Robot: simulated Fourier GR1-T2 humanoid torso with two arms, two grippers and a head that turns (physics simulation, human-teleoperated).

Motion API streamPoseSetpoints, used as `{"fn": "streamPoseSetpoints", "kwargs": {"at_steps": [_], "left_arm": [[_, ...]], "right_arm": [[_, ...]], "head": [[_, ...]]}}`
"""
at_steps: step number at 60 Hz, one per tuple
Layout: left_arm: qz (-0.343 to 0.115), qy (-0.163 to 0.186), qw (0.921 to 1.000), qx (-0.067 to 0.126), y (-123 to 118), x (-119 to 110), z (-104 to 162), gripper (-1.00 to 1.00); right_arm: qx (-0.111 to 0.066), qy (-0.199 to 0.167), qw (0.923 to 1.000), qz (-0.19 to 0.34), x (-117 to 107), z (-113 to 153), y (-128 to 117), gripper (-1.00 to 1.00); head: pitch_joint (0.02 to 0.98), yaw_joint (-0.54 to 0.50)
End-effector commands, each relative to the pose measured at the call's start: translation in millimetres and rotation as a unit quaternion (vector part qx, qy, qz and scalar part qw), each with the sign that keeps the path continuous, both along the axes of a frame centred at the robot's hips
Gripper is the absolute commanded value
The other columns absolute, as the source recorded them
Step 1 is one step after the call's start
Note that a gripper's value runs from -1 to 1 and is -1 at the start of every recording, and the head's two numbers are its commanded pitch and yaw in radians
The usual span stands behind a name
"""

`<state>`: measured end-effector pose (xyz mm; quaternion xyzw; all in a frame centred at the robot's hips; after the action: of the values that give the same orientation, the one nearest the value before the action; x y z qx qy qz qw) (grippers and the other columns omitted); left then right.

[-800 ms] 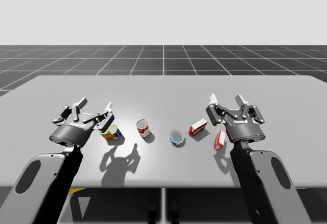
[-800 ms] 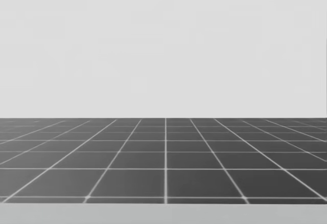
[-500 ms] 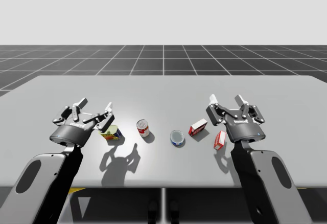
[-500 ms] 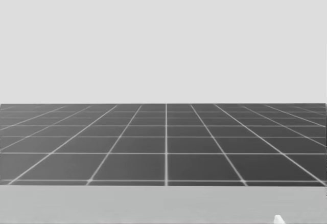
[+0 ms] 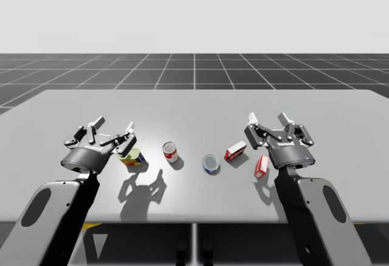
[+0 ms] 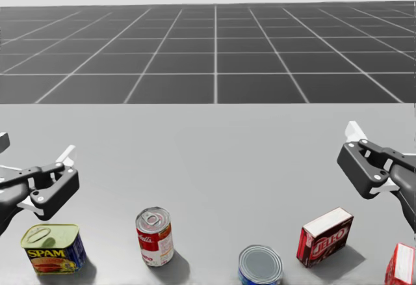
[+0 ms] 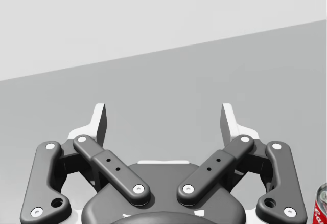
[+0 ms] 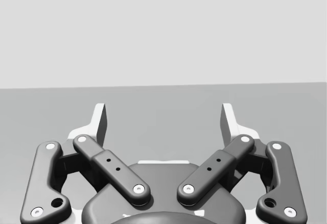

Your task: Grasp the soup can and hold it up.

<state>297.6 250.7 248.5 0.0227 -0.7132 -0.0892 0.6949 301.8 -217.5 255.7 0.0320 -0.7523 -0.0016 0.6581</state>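
Note:
The soup can [image 5: 171, 152], red and white with a silver lid, stands upright on the grey table [image 5: 194, 105] left of centre; the head view has the soup can [image 6: 155, 236] near the front. My left gripper [image 5: 112, 129] hovers open to the can's left, above a yellow and blue tin. In the left wrist view my left gripper [image 7: 163, 119] holds nothing, and the can's red edge [image 7: 322, 208] peeks in beside its right finger. My right gripper [image 5: 269, 120] hangs open at the right, with nothing between the fingers of my right gripper [image 8: 163, 119].
A yellow and blue rectangular tin [image 6: 53, 248] lies under my left hand. A short blue can [image 6: 260, 265] stands right of the soup can. A red box [image 6: 325, 236] and a second red box [image 6: 400, 263] sit near my right gripper.
My head has turned downward, so the table, the cans and both grippers have come into the head view. The arms and objects have hardly moved.

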Motion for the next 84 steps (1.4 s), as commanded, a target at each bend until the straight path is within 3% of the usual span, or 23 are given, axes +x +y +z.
{"fn": "streamPoseSetpoints", "kwargs": {"at_steps": [1, 22, 36, 40, 46, 51, 63, 73, 84], "left_arm": [[0.000, 0.002, 1.0000, 0.003, 0, 1, -1, -1.00], [-0.001, 0.004, 1.0000, 0.008, -1, 1, -2, -1.00], [-0.036, 0.018, 0.9983, -0.042, -10, -10, 12, -1.00], [-0.055, 0.024, 0.9978, -0.027, -19, -21, 21, -1.00], [-0.044, 0.015, 0.9989, -0.007, -31, -42, 32, -1.00], [-0.063, 0.031, 0.9975, -0.006, -39, -61, 33, -1.00], [-0.097, 0.056, 0.9937, 0.005, -52, -93, 26, -1.00], [-0.122, 0.094, 0.9880, 0.000, -57, -102, 8, -1.00], [-0.128, 0.137, 0.9823, 0.001, -67, -95, -28, -1.00]], "right_arm": [[-0.003, 0.005, 1.0000, 0.005, 0, -1, 1, -1.00], [-0.008, 0.012, 0.9998, 0.016, 0, -2, 4, -1.00], [-0.009, 0.015, 0.9997, 0.017, 0, -3, 6, -1.00], [-0.009, 0.016, 0.9997, 0.016, 0, -3, 6, -1.00], [-0.011, 0.017, 0.9997, 0.015, -1, -3, 7, -1.00], [-0.019, 0.016, 0.9997, 0.008, -1, -4, 7, -1.00], [-0.018, 0.017, 0.9997, 0.006, -1, -5, 7, -1.00], [-0.020, 0.019, 0.9996, 0.003, -1, -6, 7, -1.00], [-0.023, 0.020, 0.9995, 0.000, -1, -7, 7, -1.00]], "head": [[0.616, 0.05], [0.774, 0.16], [0.794, 0.18], [0.789, 0.17], [0.785, 0.17], [0.785, 0.18], [0.785, 0.18], [0.787, 0.18], [0.791, 0.18]]}}
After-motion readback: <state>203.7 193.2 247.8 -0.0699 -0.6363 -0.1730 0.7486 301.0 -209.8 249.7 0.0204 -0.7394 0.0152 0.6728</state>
